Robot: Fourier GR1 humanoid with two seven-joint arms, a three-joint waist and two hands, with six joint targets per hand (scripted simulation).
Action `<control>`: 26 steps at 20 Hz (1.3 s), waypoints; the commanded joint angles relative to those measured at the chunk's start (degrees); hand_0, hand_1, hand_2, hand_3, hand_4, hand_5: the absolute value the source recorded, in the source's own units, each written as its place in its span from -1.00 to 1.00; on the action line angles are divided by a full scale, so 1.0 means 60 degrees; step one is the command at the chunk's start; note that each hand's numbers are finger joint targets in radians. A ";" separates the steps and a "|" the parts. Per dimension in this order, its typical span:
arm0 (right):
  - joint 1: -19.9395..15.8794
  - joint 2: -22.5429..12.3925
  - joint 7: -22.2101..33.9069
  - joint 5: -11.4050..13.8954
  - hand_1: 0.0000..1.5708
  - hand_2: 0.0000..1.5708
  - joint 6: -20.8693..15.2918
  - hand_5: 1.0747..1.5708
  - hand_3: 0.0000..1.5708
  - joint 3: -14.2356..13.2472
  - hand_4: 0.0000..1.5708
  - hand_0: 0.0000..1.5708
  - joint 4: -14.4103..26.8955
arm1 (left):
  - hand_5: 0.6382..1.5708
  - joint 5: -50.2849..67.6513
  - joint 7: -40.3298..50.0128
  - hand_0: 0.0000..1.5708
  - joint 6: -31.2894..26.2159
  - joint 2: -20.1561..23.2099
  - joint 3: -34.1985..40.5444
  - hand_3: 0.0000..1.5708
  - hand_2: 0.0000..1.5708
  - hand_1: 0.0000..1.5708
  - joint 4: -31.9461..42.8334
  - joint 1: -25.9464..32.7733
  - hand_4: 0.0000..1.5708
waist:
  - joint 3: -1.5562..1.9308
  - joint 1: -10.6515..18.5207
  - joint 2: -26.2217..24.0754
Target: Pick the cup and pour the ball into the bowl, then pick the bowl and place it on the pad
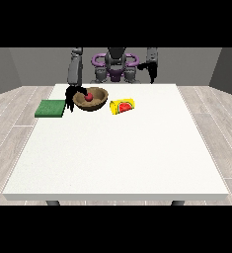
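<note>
Rigid brown bowl (91,99) with ball (88,97) is best gripped at its rim; hand at the view's left (69,95) is beside it, fingers' state untellable.

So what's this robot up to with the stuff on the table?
It is part-way through a tidy-up job. The red ball already sits in the brown bowl, and the yellow cup lies on its side on the white table just beside it. The hand at the view's left is at the bowl's rim, on the side nearest the green pad, where the bowl goes next. The hand at the view's right hangs back near the robot's body, holding nothing.
</note>
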 commanded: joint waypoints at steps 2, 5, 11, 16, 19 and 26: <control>-0.0074 -0.0176 0.0632 -0.0496 1.00 1.00 -0.0509 0.54 0.28 -0.0682 0.07 1.00 0.0886 | 0.68 -0.0281 -0.0053 -1.00 0.0119 -0.0084 -0.0252 -1.00 -1.00 -1.00 -0.0482 -0.0185 0.21 | 0.0228 0.0372 0.0914; 0.0026 -0.0142 0.0871 -0.0408 1.00 1.00 -0.0928 0.66 1.00 -0.0556 0.23 1.00 0.0520 | 0.64 -0.0018 -0.0190 -1.00 -0.0105 0.0049 -0.0020 -1.00 -1.00 -1.00 -0.0273 -0.0096 0.22 | 0.0211 0.0329 0.0771; -0.0206 -0.0272 0.2525 -0.0522 1.00 1.00 -0.1914 0.64 0.85 -0.0405 0.19 1.00 -0.0166 | 0.55 0.0730 0.0125 -1.00 -0.0757 0.0620 0.0782 -1.00 -1.00 -1.00 0.0232 0.0208 0.39 | 0.0199 0.0081 -0.0410; -0.0730 -0.1381 0.4487 -0.0689 1.00 1.00 -0.1821 0.72 0.87 -0.0263 0.19 1.00 -0.0750 | 0.54 0.0331 -0.0280 -1.00 -0.0225 0.0417 0.0868 -1.00 -1.00 -1.00 0.1032 0.0663 0.46 | 0.0202 -0.0703 -0.1142; -0.0585 -0.1932 0.4584 -0.0710 1.00 1.00 -0.1738 0.70 0.62 -0.0410 0.17 1.00 -0.0601 | 0.54 0.0111 0.0038 -1.00 -0.0219 0.0090 0.0317 -1.00 -1.00 -1.00 0.0331 0.0895 0.47 | 0.0214 -0.0420 -0.1300; -0.0861 -0.3131 0.5119 -0.1190 1.00 1.00 -0.1075 0.69 0.49 -0.0837 0.21 1.00 -0.0615 | 0.52 0.0397 0.0479 -1.00 -0.0728 0.0394 0.0788 -1.00 -1.00 -1.00 0.0132 0.0370 0.48 | 0.0216 -0.0369 -0.0895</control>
